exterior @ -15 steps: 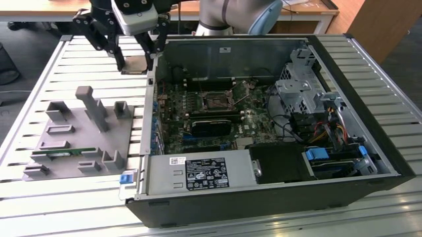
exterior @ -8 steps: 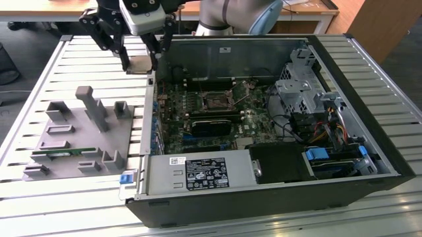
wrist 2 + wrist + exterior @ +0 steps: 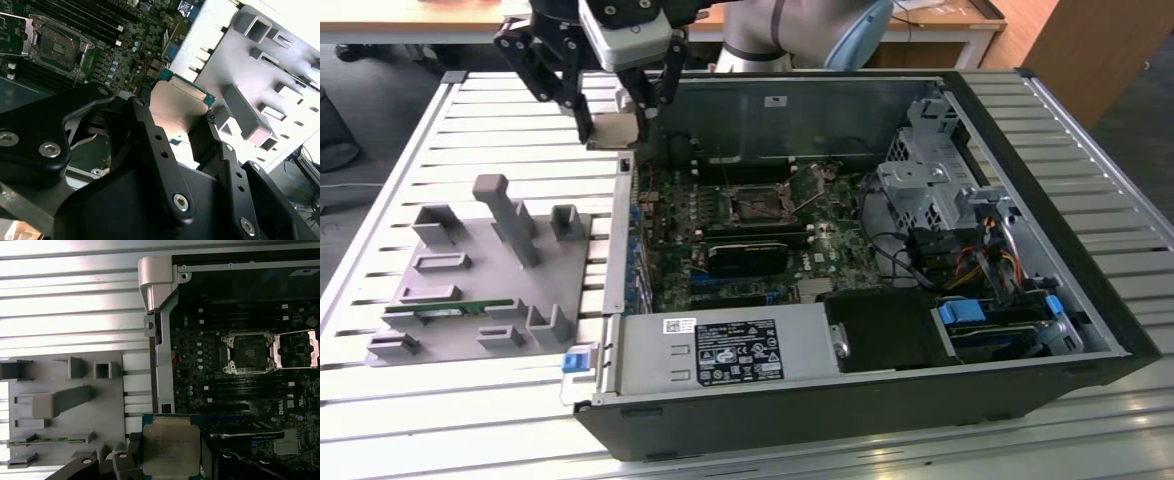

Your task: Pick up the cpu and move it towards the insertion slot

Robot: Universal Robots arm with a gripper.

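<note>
First wrist view: gripper clamping cpu flat, short of insertion slot; best kept level, edges square.

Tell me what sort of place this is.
Probably a robotics lab bench for computer assembly: an open computer case lies on a slatted metal table, beside a grey parts fixture, with the gripper holding the cpu.

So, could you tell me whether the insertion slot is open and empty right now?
Open and empty: in the first wrist view the insertion slot shows its bare dark centre with the frame flipped aside, while the cpu sits in the gripper.
</note>
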